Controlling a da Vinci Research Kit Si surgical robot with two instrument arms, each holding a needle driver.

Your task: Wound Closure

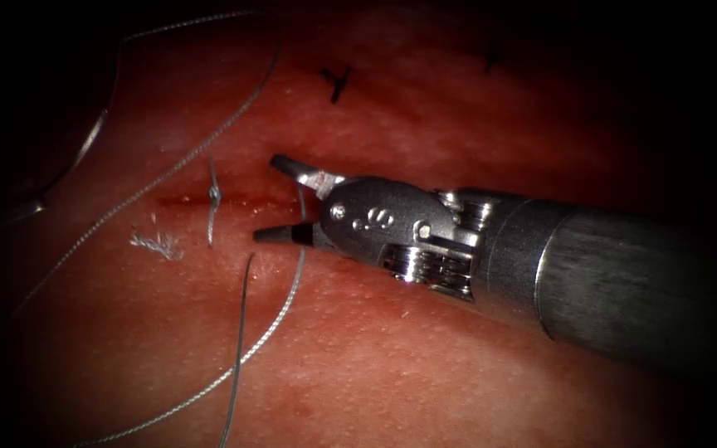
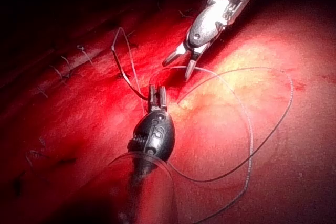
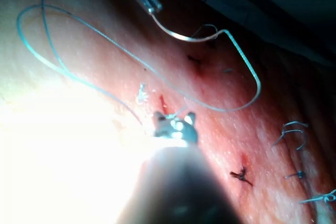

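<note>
My right tool [image 1: 265, 199] comes in from the right and its jaws stand open over the cut [image 1: 184, 202] in the tissue [image 1: 425, 365]. Thread [image 1: 301, 207] runs down between the open jaws and loops toward the front; the jaws grip nothing. A knotted stitch [image 1: 213, 196] crosses the cut just left of the jaw tips. In the left wrist view my left tool [image 2: 157, 92] is shut on the curved needle [image 2: 125, 80] near one end. The needle [image 3: 191, 37] is out of the tissue, and thread [image 3: 252, 72] trails from its other end. The right tool [image 2: 178, 70] hangs open beyond it.
A frayed bit of thread [image 1: 158, 245] lies below the cut's left end. Dark older stitches [image 1: 338, 81] sit further back on the tissue. Long loops of thread [image 2: 273, 124] lie over the tissue. More tied stitches [image 3: 294, 129] sit off to the side, along another line.
</note>
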